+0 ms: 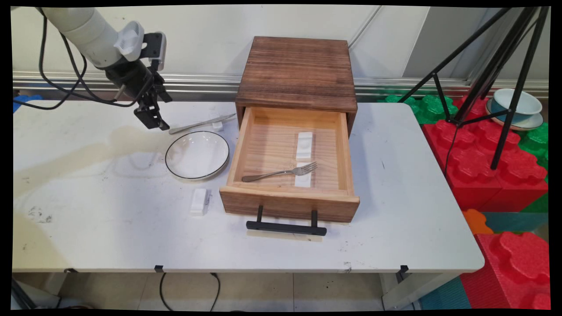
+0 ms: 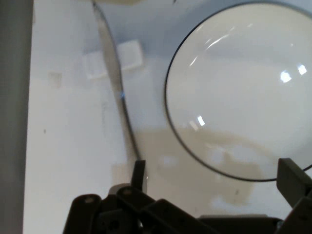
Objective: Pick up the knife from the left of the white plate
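Knife (image 1: 203, 123) is the thing nearest the hand (image 1: 151, 117): it lies flat on the desk (image 1: 88, 210) behind the plate (image 1: 197, 155), its blade end propped on a small white rest (image 1: 217, 125), handle end pointing toward the hand. Hand hovers well above and left of the handle end, fingers spread wide in the hand view, holding nothing.

Handling, my read: thin metal, stiff, light, slick, and low to the surface. Best hold looks like across the narrow handle near the raised middle, where the rest leaves a gap underneath.

Right of the plate: open wooden drawer (image 1: 290, 175) of a small cabinet (image 1: 298, 72), with a fork (image 1: 281, 172) lying across a white rest (image 1: 303, 177) and a second rest (image 1: 304, 145) behind it. Another white rest (image 1: 199, 201) sits on the desk in front of the plate.

Desk is white, smooth, stained and scuffed at left. Far right: black tripod (image 1: 496, 79), red and green foam blocks (image 1: 483, 162), a bowl on a saucer (image 1: 513, 107).
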Motion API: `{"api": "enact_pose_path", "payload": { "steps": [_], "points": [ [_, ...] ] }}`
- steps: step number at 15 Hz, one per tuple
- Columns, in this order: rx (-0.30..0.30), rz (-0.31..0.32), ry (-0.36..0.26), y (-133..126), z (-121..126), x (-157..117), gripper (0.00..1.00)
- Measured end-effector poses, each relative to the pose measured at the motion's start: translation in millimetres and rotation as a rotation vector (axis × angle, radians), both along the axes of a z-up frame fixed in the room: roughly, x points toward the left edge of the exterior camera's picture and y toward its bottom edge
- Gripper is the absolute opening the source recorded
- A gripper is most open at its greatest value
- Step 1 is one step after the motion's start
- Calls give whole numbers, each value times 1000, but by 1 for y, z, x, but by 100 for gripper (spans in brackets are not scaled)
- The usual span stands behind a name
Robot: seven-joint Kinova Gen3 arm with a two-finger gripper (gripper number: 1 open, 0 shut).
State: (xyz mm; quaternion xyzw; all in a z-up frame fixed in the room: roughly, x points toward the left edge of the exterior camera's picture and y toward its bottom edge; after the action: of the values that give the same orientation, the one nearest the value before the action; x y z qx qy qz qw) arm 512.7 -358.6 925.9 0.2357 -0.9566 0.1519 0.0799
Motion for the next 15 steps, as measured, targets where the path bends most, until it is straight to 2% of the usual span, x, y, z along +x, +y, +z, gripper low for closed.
{"api": "enact_pose_path", "payload": {
  "steps": [7,15],
  "points": [
    [-11,29,-36,-39,-36,24,100],
    [-20,29,-33,-76,-65,28,100]
  ]
}}
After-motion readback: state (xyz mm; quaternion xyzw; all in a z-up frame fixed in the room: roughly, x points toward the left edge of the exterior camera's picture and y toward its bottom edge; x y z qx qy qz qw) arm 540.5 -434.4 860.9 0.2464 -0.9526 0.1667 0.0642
